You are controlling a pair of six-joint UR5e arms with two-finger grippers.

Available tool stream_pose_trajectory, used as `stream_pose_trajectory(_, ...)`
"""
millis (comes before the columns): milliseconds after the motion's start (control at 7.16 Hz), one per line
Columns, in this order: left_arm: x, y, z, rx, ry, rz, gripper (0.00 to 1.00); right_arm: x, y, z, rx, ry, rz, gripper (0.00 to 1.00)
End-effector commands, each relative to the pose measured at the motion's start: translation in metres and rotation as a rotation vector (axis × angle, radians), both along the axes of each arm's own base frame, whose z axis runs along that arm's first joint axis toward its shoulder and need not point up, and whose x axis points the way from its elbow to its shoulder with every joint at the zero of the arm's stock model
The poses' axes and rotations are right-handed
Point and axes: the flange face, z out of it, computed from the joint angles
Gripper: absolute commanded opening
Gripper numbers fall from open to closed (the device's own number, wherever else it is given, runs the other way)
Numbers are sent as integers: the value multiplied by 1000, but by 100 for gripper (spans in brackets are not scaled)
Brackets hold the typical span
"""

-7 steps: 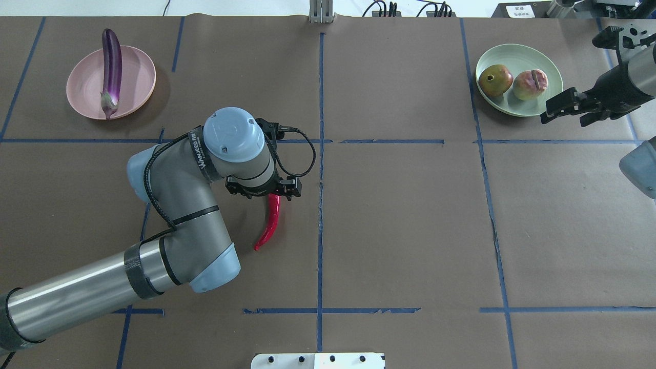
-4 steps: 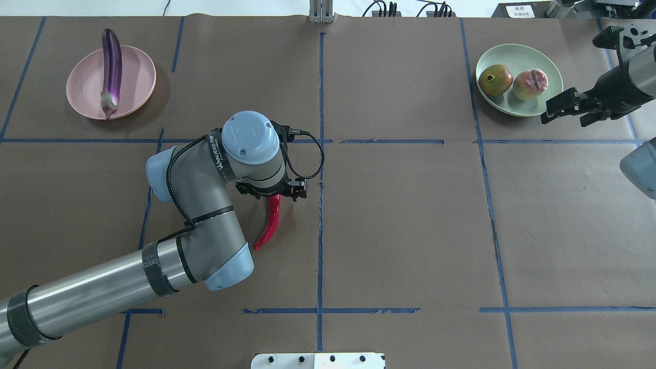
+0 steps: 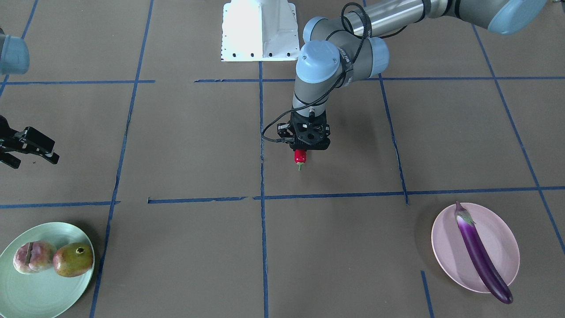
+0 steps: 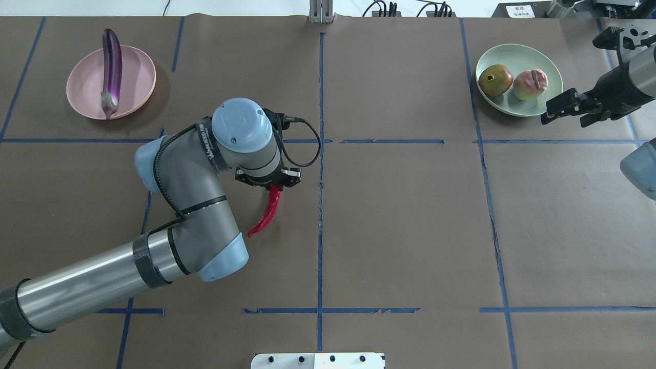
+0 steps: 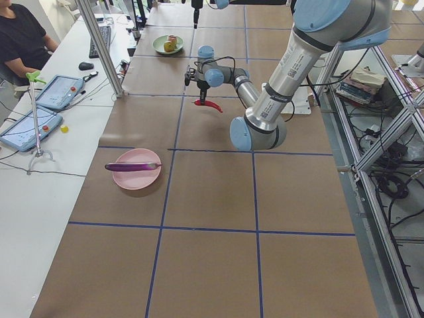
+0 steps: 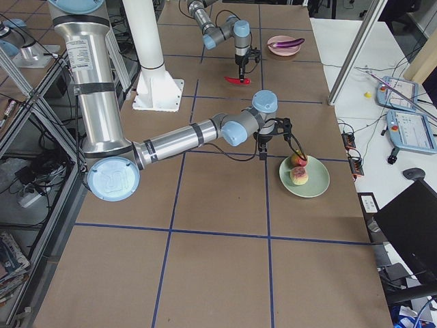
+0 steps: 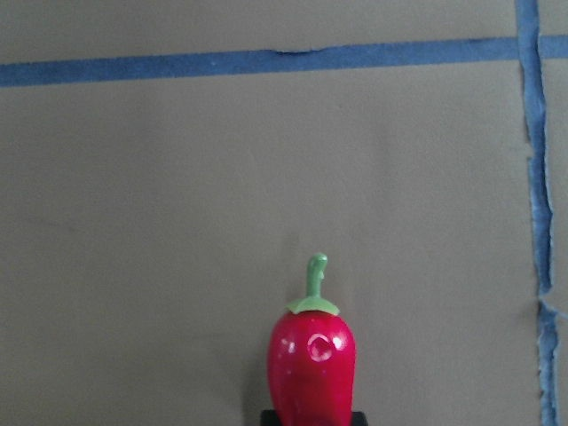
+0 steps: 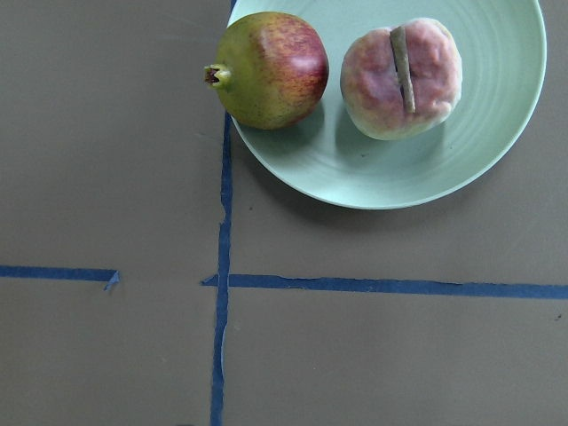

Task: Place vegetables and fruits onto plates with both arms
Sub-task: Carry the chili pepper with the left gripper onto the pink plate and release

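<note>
My left gripper [image 4: 269, 185] is shut on the stem end of the red chili pepper [image 4: 263, 215], whose tip hangs toward the robot. The chili also shows in the front view [image 3: 300, 157] and the left wrist view [image 7: 312, 359]. The purple eggplant [image 4: 111, 66] lies across the pink plate [image 4: 138, 77] at the far left. The crowned red and green fruit [image 4: 495, 80] and the grooved pink fruit [image 4: 530, 84] sit on the mint green plate [image 4: 517, 54] at the far right. My right gripper [image 4: 564, 119] is open and empty just beside that plate's near right rim.
Brown paper with blue tape lines covers the table. The white base block [image 4: 318, 360] sits at the near edge. Cables and a stand are along the far edge. A person and tablets are at a side table in the left exterior view.
The left arm swung right, then back toward the far left, carrying the chili a little that way. The right arm and both plates have not moved.
</note>
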Motion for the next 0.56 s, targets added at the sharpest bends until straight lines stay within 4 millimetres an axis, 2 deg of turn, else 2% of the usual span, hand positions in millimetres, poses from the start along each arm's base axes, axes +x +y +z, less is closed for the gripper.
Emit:
stream_pose_trajectory(0,-118,-82,35,4,-24,-175,0,1,0,0,-1,0,2,100)
stream_pose_trajectory(140,-182,-123,69,54,-97,-190,0,2,2,5,-8,3,2,100)
stream_pose_trajectory(279,-244,-184,139,-47,-180,-268,0,3,5,10,-9,4,2,100)
stream_pose_trajectory(419,-277,-222,205,-92,-156,-303,3,4,6,6,-2,1,2,100)
